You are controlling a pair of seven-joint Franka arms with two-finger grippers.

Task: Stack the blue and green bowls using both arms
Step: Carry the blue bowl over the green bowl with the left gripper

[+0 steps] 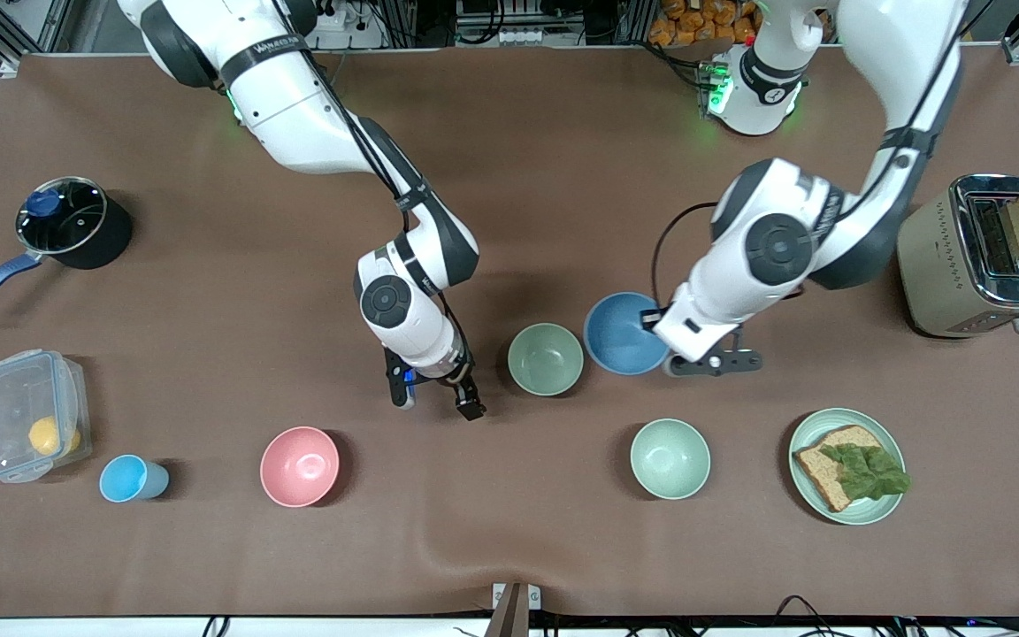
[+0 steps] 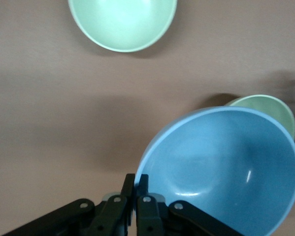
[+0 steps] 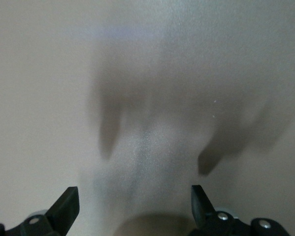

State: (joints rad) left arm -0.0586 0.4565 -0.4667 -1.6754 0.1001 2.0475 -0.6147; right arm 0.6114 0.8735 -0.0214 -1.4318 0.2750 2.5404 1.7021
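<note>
The blue bowl is near the table's middle, beside the sage green bowl, toward the left arm's end. My left gripper is shut on the blue bowl's rim at the side away from the green bowl. In the left wrist view the gripper pinches the rim of the blue bowl, which looks tilted and hides most of the green bowl. My right gripper is open and empty, low over bare mat beside the green bowl, toward the right arm's end. The right wrist view shows the open gripper and only mat.
Nearer the front camera stand a pink bowl, a pale mint bowl, a bright-blue cup and a green plate with bread. A toaster is at the left arm's end. A pot and a plastic box are at the right arm's end.
</note>
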